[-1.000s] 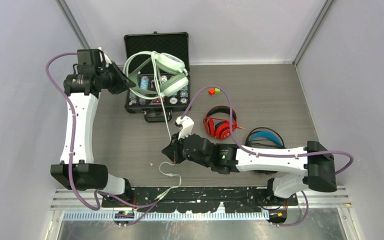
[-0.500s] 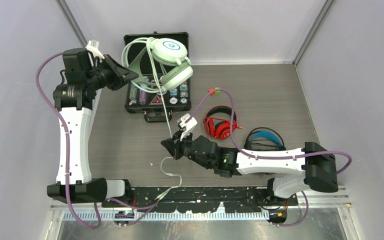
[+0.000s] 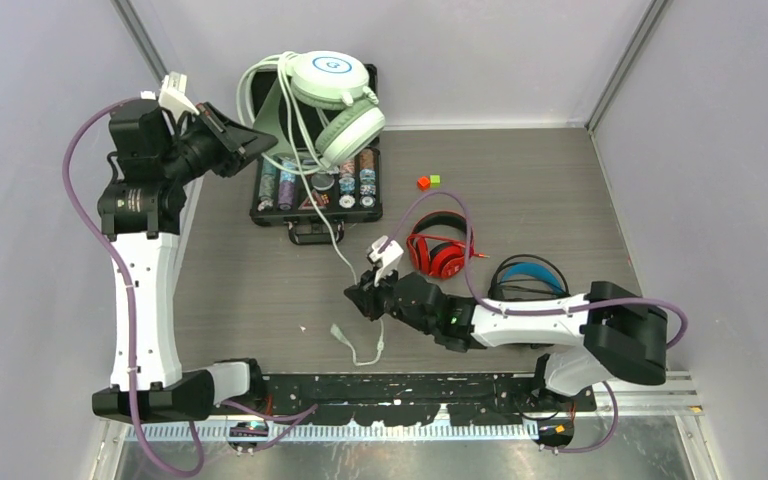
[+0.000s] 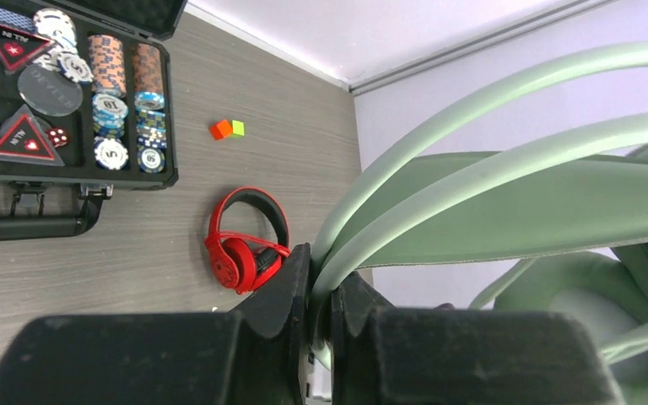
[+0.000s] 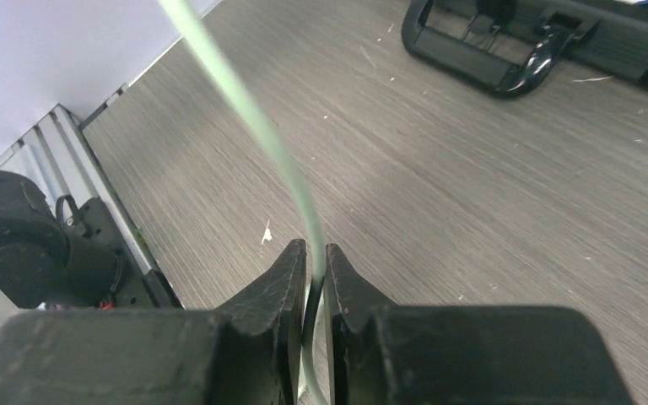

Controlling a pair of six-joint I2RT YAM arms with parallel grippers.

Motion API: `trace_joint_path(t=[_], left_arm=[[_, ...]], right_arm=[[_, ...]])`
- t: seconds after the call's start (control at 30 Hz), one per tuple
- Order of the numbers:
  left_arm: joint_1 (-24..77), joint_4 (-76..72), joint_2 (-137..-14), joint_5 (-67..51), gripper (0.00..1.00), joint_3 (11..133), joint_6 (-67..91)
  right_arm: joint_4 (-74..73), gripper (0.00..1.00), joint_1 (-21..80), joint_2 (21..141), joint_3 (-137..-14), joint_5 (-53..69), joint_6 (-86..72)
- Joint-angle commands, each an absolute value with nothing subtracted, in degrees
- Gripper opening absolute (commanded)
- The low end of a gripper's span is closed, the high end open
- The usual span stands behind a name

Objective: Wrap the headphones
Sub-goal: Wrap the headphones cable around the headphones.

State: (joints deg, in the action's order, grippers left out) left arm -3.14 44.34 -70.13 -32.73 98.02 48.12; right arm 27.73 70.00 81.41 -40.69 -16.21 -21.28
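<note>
The pale mint-green headphones point(image 3: 335, 100) hang in the air above the open case, and my left gripper point(image 3: 260, 150) is shut on their headband point(image 4: 472, 202). Their thin cable point(image 3: 335, 235) drops down to my right gripper point(image 3: 355, 295), whose jaws stand close together around the cable point(image 5: 245, 101). The cable's loose end point(image 3: 360, 345) lies on the table near the front. The red headphones point(image 3: 438, 250) lie right of centre. The black headphones with a blue inner band point(image 3: 530, 275) lie further right, partly behind the right arm.
A black case point(image 3: 315, 215) of poker chips stands open at the back left, its handle point(image 5: 481, 59) facing the front. Red and green cubes point(image 3: 428, 182) sit behind the red headphones. Walls close in on both sides.
My left gripper has lifted the mint-green headphones up and toward the back. My right gripper has shifted right along the cable, and the cable's loose end has drawn back from the front edge into a hook.
</note>
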Motion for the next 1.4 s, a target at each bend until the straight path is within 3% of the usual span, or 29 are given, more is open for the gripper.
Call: trace_joint_path(t=[0.0,0.2,0.43,0.63,0.7,1.13,1.37], left_arm=[[-2.8,38.1,-68.5,-36.6,0.00,99.3,51.5],[-2.3,39.1,-68.5,-35.6,0.00,100.0,50.4],[-1.8,40.2,-68.7,-34.6,0.00,100.8,49.4],[-1.4,40.4,-69.3,-34.3,0.00,101.8,48.9],[-1.3,40.6,-69.5,-34.2,0.00,102.2,48.6],[-1.1,41.4,-69.2,-33.3,0.00,103.4,47.6],[-0.5,42.0,-68.8,-32.6,0.00,103.9,46.9]], right_arm=[[35.4,0.19,70.0,84.3,-40.9,-13.4,-22.5],[41.4,0.26,69.4,93.8,-42.2,-13.0,-23.7],[53.8,0.24,69.0,102.5,-39.8,-9.7,-25.0],[64.1,0.41,69.0,108.1,-38.0,-9.0,-23.7],[66.4,0.47,69.0,108.4,-37.6,-8.5,-21.4],[73.9,0.62,65.2,102.5,-35.7,-10.8,-5.3],[72.9,0.62,63.0,96.1,-34.5,-10.8,-0.9]])
